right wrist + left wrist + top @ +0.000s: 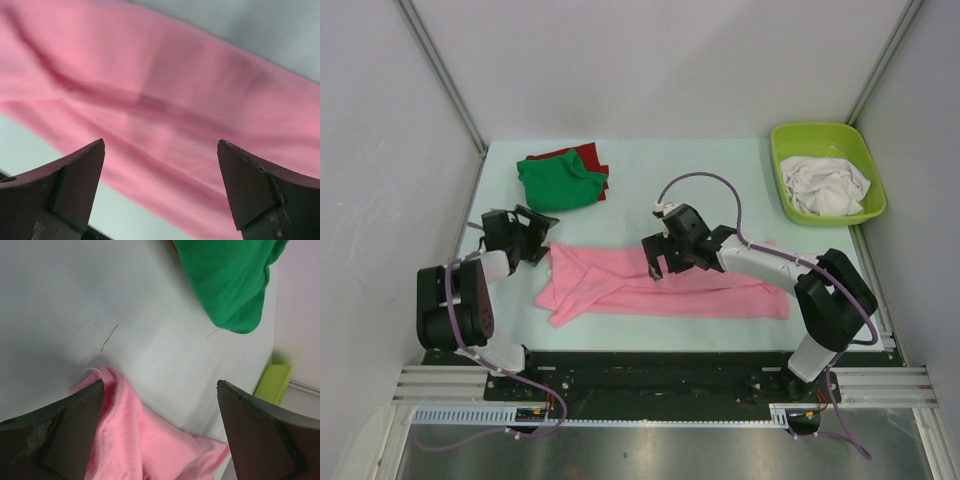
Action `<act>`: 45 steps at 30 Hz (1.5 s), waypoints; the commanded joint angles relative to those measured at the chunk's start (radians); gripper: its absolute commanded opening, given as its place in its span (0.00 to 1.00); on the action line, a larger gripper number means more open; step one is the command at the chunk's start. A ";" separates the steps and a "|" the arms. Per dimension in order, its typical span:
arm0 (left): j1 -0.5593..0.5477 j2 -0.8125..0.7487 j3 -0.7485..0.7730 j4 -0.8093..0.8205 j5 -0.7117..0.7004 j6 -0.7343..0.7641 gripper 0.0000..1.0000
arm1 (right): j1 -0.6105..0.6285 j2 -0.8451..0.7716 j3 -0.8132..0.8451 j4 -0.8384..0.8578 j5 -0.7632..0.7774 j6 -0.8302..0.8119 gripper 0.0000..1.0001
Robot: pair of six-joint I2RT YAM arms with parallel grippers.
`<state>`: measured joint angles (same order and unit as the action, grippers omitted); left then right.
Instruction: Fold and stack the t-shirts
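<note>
We see a pink cotton t-shirt (pixel 660 292) stretched in a long band across the near pale surface (pixel 720 180). Our left pincer (pixel 161 390) at its left end and right pincer (pixel 161 145) above its middle both gape wide, holding nothing. Beyond, a folded green t-shirt (pixel 560 183) lies on a red t-shirt (pixel 592 155), and white shirts (pixel 828 185) fill a lime-green plastic tub (pixel 820 133).

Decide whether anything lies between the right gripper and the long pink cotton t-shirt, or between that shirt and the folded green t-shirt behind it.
Nothing visible does. The open right gripper hangs directly over the pink t-shirt. Only bare pale table separates that shirt from the green t-shirt. The left gripper stands aside.
</note>
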<state>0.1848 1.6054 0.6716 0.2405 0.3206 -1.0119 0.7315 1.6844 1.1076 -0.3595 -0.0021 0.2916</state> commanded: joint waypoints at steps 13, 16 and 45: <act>0.019 -0.755 -0.128 -0.481 -0.020 0.174 0.99 | 0.157 0.217 0.256 0.188 -0.317 -0.095 0.99; 0.021 -0.821 -0.133 -0.535 0.008 0.209 0.99 | 0.174 0.283 0.310 0.232 -0.357 -0.086 0.98; 0.031 -0.842 -0.204 -0.530 0.109 0.312 0.99 | 0.190 0.506 0.500 0.228 -0.363 -0.072 0.83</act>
<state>0.2054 0.7662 0.4820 -0.3233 0.3969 -0.7250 0.9272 2.1941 1.6165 -0.1734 -0.3748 0.2104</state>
